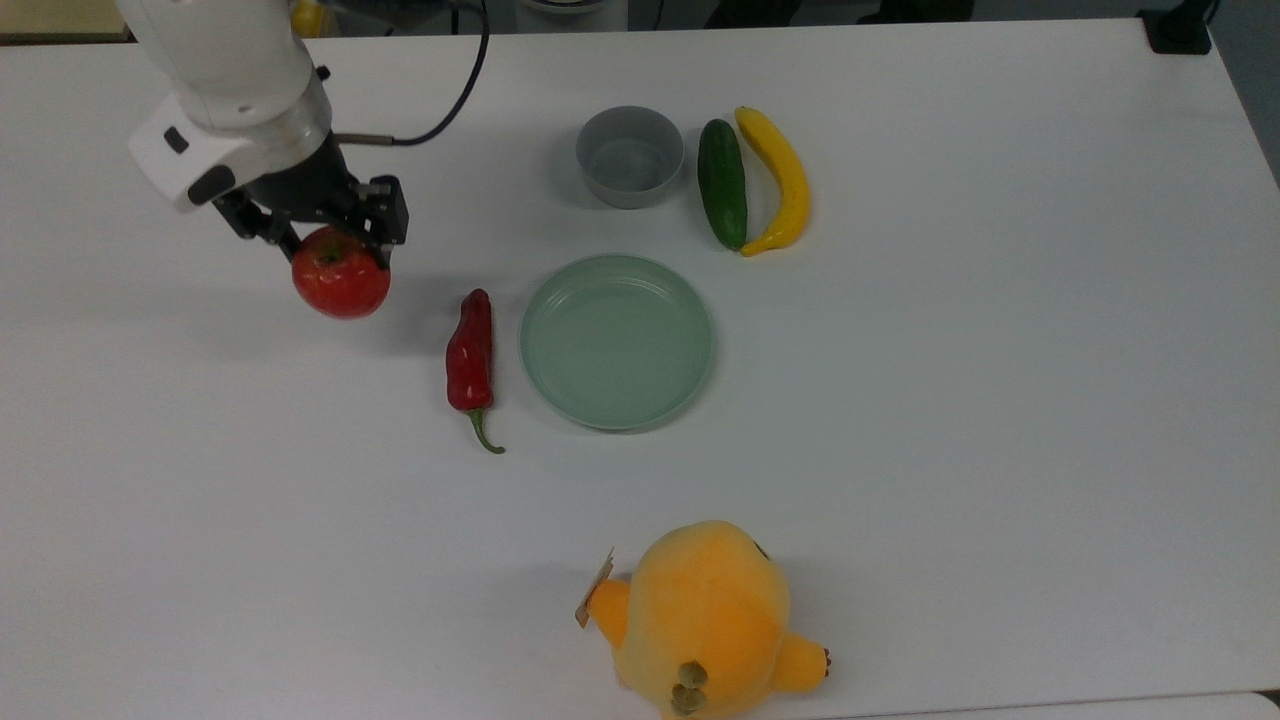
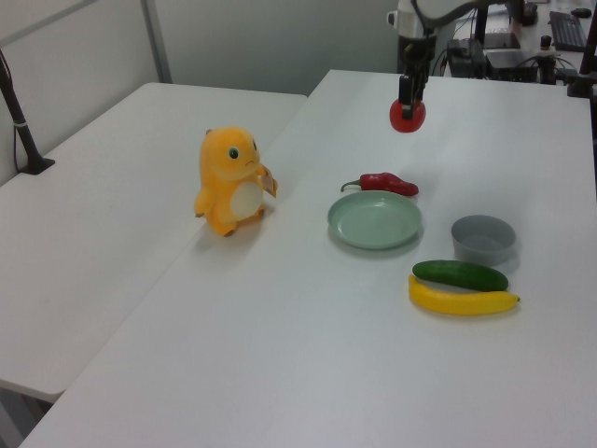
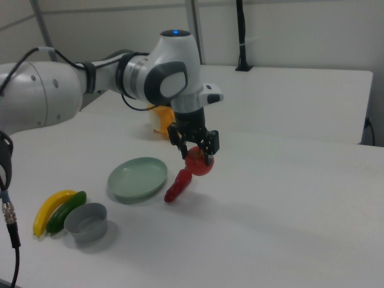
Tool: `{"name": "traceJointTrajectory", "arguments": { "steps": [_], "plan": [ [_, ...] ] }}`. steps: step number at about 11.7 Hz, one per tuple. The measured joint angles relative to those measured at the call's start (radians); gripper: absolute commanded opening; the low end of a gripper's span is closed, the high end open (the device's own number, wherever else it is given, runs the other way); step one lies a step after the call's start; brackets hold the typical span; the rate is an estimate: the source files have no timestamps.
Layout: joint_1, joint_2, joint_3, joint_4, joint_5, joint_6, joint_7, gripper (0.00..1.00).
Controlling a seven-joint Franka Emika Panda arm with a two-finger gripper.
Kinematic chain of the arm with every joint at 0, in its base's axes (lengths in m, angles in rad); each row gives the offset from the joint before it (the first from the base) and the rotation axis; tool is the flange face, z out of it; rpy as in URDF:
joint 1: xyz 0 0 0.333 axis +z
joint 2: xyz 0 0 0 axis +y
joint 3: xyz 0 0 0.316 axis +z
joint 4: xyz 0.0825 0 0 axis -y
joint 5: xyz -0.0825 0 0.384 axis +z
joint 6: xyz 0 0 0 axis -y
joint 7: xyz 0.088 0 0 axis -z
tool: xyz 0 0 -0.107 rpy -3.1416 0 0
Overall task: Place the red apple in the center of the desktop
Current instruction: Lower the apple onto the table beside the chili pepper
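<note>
— What's the gripper [image 1: 335, 248] got?

— The apple [image 1: 341, 274]. The fingers are clamped on its upper part, one each side near the stem dimple, and the rest hangs below them.

— Is it on the desktop [image 1: 1000, 400] yet?

— No, I'd say it's in the air. In the left view the apple [image 2: 408, 114] hangs clear of the surface, out past the chili [image 2: 384, 183] on the side away from the plate [image 2: 374, 220]. From the top view it sits up and to the left of the chili [image 1: 471, 352], with a gap between them.

— How do you reckon it handles?

— Round, glossy, firm by the look of it. A smooth skin like that could slip between two narrow fingers, and with the hold so high most of its weight sits under the pads. I'd rather see the grip nearer its widest part. It won't crush easily, I'd guess, but set down carelessly it may roll.

— Room to put it down?

— The plate takes the middle, with the chili just beside it. The bowl [image 1: 629, 155], cucumber [image 1: 722, 182] and banana [image 1: 779, 179] lie beyond the plate, the plush toy [image 1: 705, 620] on its near side in the top view. Bare desktop lies under the apple, beside the chili.

— And from the right view?

— Same: gripper [image 3: 195, 146] closed on the apple [image 3: 199, 162], just above the chili [image 3: 177, 185].
</note>
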Motion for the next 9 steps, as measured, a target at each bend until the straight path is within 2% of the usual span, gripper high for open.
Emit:
{"name": "traceJointTrajectory", "arguments": {
  "steps": [3,7,8,9],
  "plan": [
    [-0.002,0.052,0.001,-0.023,0.0,0.089,-0.007,0.12],
    [-0.001,0.081,0.004,-0.119,0.0,0.217,-0.013,0.15],
    [0.0,0.083,0.004,-0.128,0.0,0.23,-0.016,0.25],
    [0.0,0.084,0.004,-0.134,0.0,0.232,-0.022,0.57]
  ]
}}
